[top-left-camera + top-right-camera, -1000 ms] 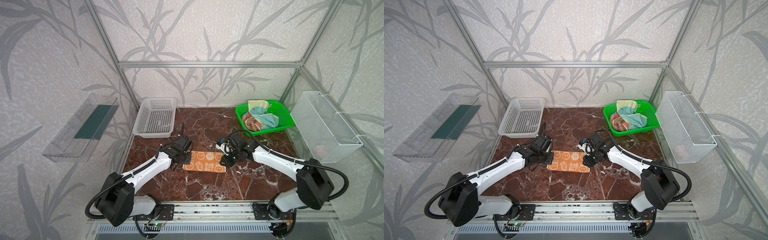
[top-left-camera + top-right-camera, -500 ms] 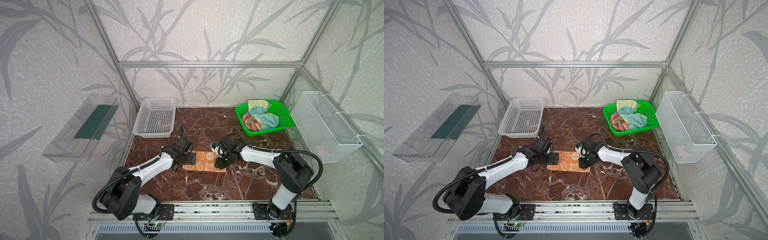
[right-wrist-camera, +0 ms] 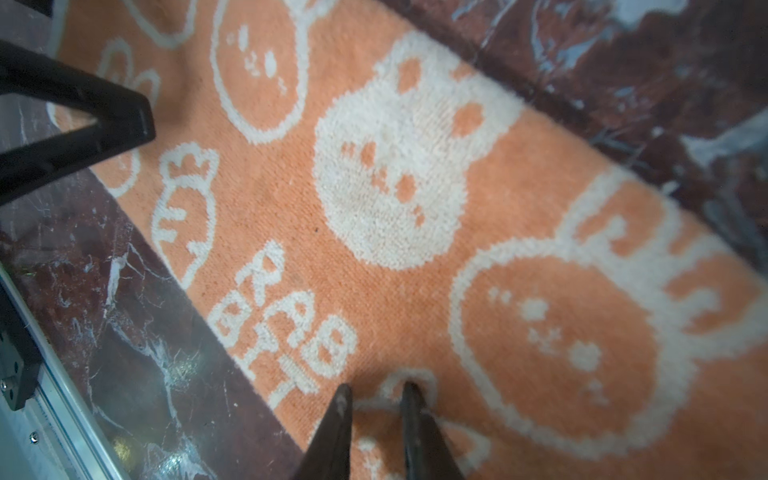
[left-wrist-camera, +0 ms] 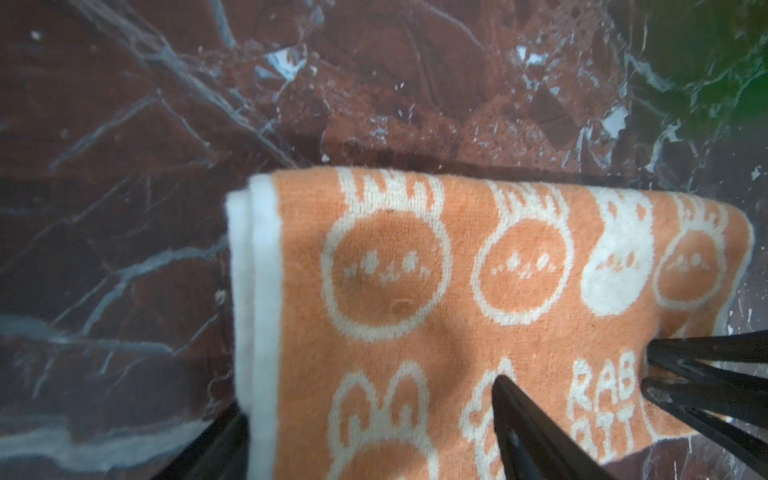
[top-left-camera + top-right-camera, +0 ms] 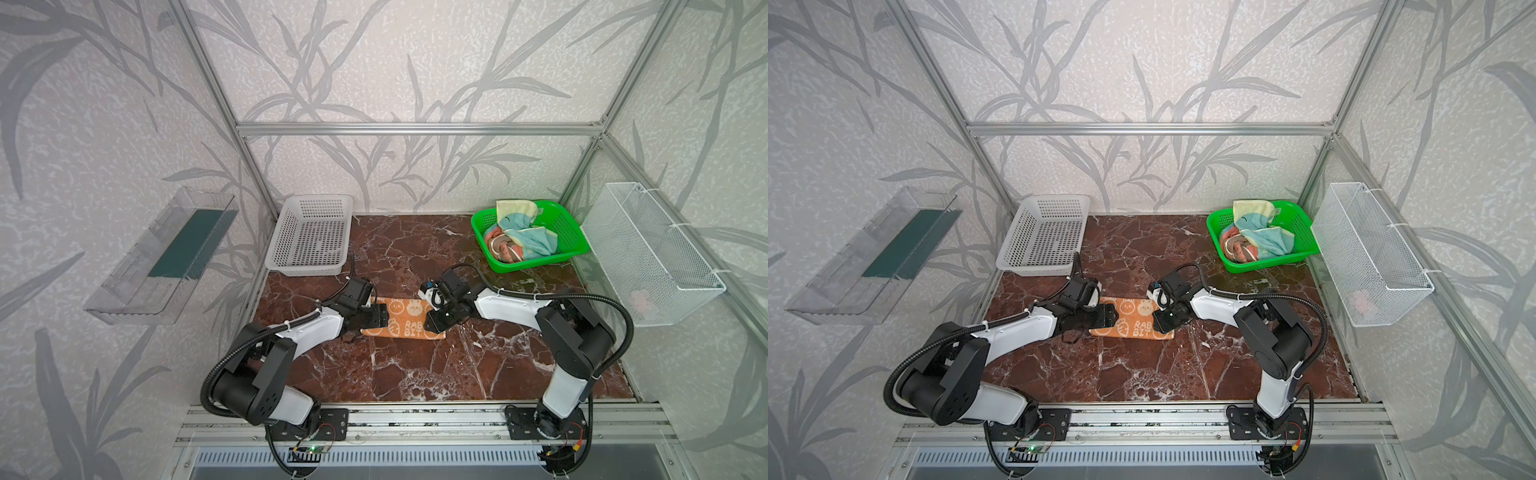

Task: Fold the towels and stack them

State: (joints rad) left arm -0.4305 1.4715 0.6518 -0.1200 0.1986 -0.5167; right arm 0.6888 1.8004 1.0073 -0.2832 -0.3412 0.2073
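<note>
Your right gripper pressed down on the orange towel; your left gripper stood spread wide. One pull could have dragged the fold open.

The orange towel, patterned with white bunnies, carrots and "RABBIT" lettering, lies flat near the middle of the table, folded into a strip running 9 to 3 o'clock. At 2 o'clock from it, the yellow and teal towel and the pink towel sit crumpled together in the green basket.
</note>
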